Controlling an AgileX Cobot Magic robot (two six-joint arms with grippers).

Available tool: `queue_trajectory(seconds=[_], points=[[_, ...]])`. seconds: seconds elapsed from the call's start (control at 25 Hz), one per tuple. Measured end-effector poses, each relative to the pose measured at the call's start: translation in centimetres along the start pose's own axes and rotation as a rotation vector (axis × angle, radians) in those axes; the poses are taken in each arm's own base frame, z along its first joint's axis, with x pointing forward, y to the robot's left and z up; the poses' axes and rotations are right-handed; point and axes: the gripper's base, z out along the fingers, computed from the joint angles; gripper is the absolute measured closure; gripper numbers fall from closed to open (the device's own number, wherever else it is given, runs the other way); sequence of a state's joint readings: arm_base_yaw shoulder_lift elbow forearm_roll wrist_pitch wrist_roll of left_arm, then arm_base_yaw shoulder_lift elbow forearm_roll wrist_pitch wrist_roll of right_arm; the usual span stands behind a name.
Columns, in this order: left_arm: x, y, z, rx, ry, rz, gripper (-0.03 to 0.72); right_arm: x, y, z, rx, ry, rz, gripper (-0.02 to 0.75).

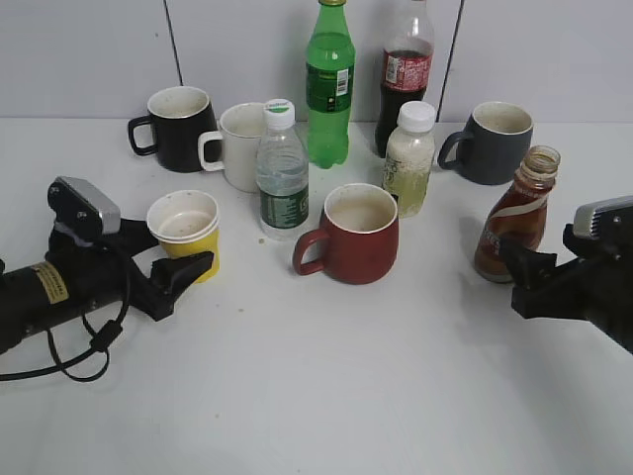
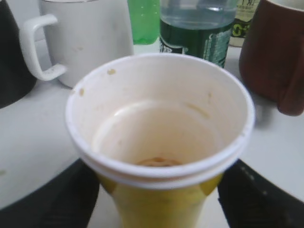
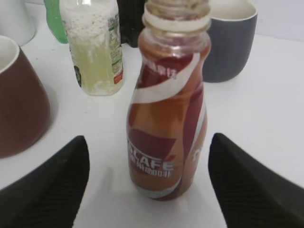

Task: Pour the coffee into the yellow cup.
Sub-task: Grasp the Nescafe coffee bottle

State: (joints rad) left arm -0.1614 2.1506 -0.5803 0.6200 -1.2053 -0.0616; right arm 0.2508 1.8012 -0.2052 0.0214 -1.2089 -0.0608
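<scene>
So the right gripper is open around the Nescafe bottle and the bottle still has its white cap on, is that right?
Not quite. The right gripper is open with its fingers either side of the Nescafe coffee bottle, but the bottle has no cap: the right wrist view shows a bare open neck, and the exterior view shows the same. The white caps belong to the water bottle and the pale juice bottle.

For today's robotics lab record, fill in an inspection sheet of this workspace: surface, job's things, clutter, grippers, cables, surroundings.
Surface: white table, a few small specks.
Job's things: coffee bottle uncapped, upright; yellow cup upright, stained inside.
Clutter: red mug, black mug, white mug, grey mug; water bottle, green bottle, cola bottle, pale drink bottle.
Grippers: left gripper open around cup; right gripper open around bottle.
Cables: black cable by left arm.
Surroundings: grey wall panels.
</scene>
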Motion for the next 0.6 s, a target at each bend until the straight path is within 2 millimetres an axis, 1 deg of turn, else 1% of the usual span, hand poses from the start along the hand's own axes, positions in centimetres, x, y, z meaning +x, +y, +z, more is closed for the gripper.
queue_trajectory(seconds=[0.08,0.12,0.2,0.28,0.44,0.56,0.6], points=[[0.1,0.1,0.3,0.006,-0.002,0.002,0.098,-0.2,0.0,0.2,0.001,-0.010,0.000,0.152],[0.2,0.4,0.9,0.019,-0.007,0.009,0.098,-0.3,0.0,0.3,0.001,-0.013,0.000,0.152],[0.2,0.4,1.0,0.022,-0.008,0.011,0.098,-0.5,0.0,0.6,0.001,-0.026,0.001,0.152],[0.4,0.9,2.0,0.037,-0.019,0.008,0.098,-0.7,0.0,0.8,0.002,-0.036,0.001,0.152],[0.3,1.1,2.3,0.038,-0.031,0.009,0.102,-1.1,0.0,1.2,0.003,-0.054,0.001,0.152],[0.3,1.1,2.4,0.038,-0.031,0.006,0.126,-0.8,0.0,1.6,0.004,-0.044,0.002,0.151],[0.3,1.1,2.4,0.038,-0.031,0.006,0.151,-0.6,0.0,1.8,0.006,-0.032,0.003,0.151]])
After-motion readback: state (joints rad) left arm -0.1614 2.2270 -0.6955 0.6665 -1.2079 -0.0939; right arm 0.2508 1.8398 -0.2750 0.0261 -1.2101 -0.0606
